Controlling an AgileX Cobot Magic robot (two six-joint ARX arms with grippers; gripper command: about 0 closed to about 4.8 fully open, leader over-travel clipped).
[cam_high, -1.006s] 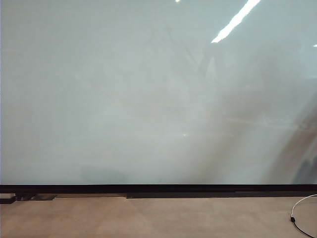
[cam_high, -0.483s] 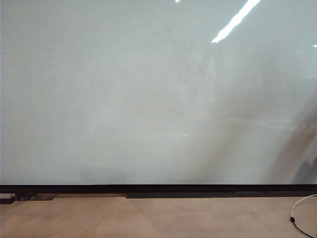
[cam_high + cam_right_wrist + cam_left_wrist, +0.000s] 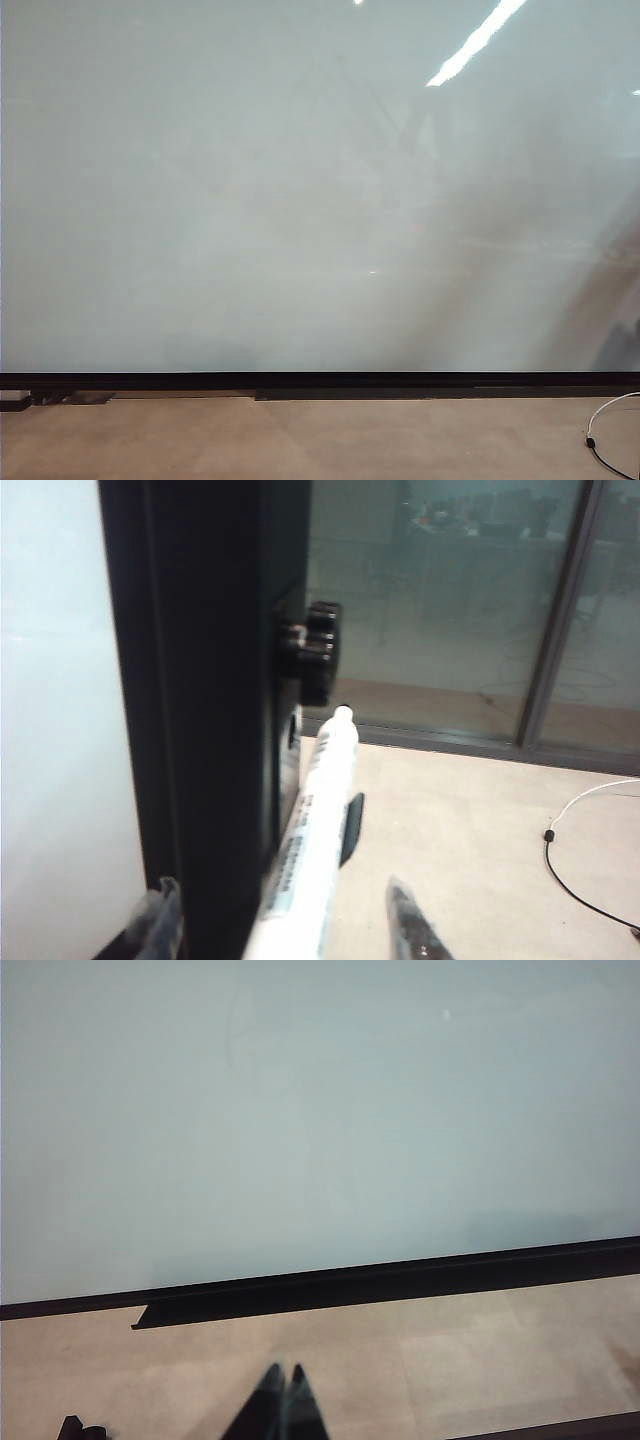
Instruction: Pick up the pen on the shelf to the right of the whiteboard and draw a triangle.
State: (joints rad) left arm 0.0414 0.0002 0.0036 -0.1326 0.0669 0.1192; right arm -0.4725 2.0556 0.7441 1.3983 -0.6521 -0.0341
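The whiteboard fills the exterior view, glossy and pale, with a black strip along its lower edge; no gripper shows there. The triangle is out of view. In the right wrist view the white pen with dark printing slants along the board's black side frame. My right gripper is open, one finger on each side of the pen with gaps between. The shelf under the pen is hidden. My left gripper is shut, empty, low over the beige floor in front of the board.
A black knob sticks out of the side frame just above the pen's end. A white and black cable lies on the floor to the right, also seen as a cable in the exterior view. Glass partitions stand behind.
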